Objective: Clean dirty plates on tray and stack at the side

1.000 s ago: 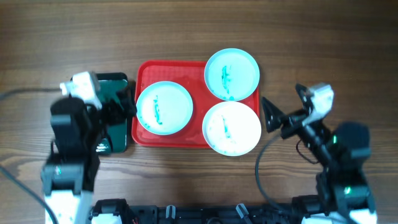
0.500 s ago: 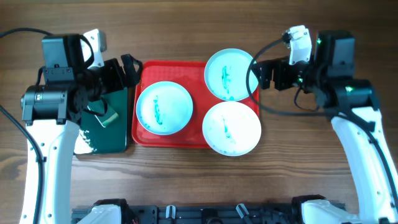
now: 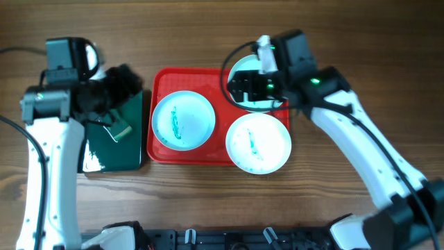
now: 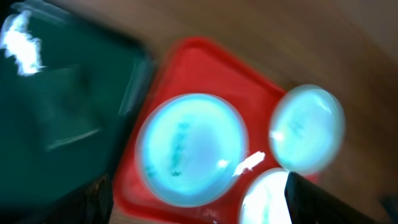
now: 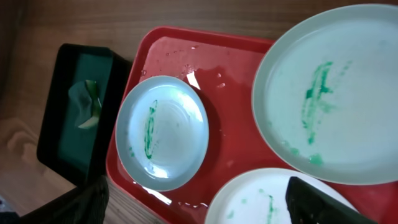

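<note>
Tray (image 3: 161, 78) long axis left-right, three smeared plates (image 3: 182, 119) lying on it, one overhanging its near-right corner | left gripper (image 3: 130, 82) just off tray's left edge, over green tray (image 3: 114, 149); right gripper (image 3: 241, 88) above far-right plate | left wrist: blurred, fingers (image 4: 90, 200) wide apart, empty | right wrist: fingers (image 5: 74, 205) spread wide, holding nothing.

A wooden desk (image 3: 208, 28) fills the overhead view out to all four edges. It is mid-brown, with darker wavy grain streaks running from the left edge to the right (the same grain shows along the far edge in the right wrist view). The light on it is soft and even.
</note>
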Controlling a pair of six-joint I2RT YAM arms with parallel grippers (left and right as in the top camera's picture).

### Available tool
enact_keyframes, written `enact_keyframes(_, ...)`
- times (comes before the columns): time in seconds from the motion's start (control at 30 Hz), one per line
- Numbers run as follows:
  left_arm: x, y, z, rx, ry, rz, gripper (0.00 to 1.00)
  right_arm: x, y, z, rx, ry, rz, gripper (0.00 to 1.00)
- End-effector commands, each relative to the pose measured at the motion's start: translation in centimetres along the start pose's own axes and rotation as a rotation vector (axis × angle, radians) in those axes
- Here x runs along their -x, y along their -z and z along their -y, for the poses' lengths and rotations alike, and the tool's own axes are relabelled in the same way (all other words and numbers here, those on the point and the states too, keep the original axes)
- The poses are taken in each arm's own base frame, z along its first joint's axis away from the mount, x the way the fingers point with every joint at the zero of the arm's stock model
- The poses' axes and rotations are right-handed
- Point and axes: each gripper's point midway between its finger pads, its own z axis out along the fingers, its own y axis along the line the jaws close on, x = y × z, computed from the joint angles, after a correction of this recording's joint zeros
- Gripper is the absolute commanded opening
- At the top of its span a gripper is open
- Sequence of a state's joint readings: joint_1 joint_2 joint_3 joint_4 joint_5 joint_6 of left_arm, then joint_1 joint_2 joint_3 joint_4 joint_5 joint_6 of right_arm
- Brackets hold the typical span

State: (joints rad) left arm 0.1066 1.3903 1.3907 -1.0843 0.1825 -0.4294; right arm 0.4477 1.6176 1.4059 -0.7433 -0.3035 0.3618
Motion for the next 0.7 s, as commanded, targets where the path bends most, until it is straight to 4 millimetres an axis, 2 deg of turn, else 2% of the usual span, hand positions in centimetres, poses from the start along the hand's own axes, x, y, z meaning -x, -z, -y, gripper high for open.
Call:
enact_keyframes(0.0, 1.7, -0.9, -6.5, 0.246, 0.207, 0.030, 0.83, 0.2, -3.7, 0.3, -0.081, -0.122, -0.030, 0.76)
enact_keyframes(0.07, 1.5, -2.0, -9.1, 0.358, 0.233, -0.010, 0.83, -0.3, -6.1, 0.5, -0.130, -0.157, -0.034, 0.75)
enact_keyframes(0.1, 1.2, -2.6, -9.5, 0.379, 0.238, -0.038, 0.83, -0.7, -7.1, 0.5, -0.148, -0.151, -0.043, 0.73)
enact_keyframes(0.17, 0.7, -4.0, -10.2, 0.410, 0.242, -0.090, 0.84, -1.8, -9.0, 0.3, -0.168, -0.126, -0.071, 0.64)
enact_keyframes(0.23, 0.4, -5.3, -10.7, 0.431, 0.235, -0.131, 0.80, -3.0, -11.1, 0.1, -0.191, -0.099, -0.097, 0.63)
enact_keyframes(0.33, -0.2, -7.2, -11.7, 0.478, 0.235, -0.186, 0.80, -5.2, -13.7, 0.4, -0.225, -0.081, -0.157, 0.59)
enact_keyframes(0.4, -0.3, -7.8, -11.9, 0.487, 0.236, -0.203, 0.81, -6.6, -15.2, 1.3, -0.248, -0.081, -0.200, 0.54)
enact_keyframes(0.5, -0.3, -8.0, -12.0, 0.487, 0.236, -0.203, 0.83, -7.9, -16.9, 2.3, -0.269, -0.083, -0.243, 0.39)
enact_keyframes(0.57, -0.1, -8.0, -11.9, 0.484, 0.236, -0.197, 0.84, -8.3, -17.8, 2.5, -0.256, -0.046, -0.258, 0.28)
enact_keyframes(0.67, 0.2, -8.2, -11.8, 0.477, 0.234, -0.183, 0.86, -8.1, -18.8, 1.8, -0.198, 0.009, -0.255, 0.23)
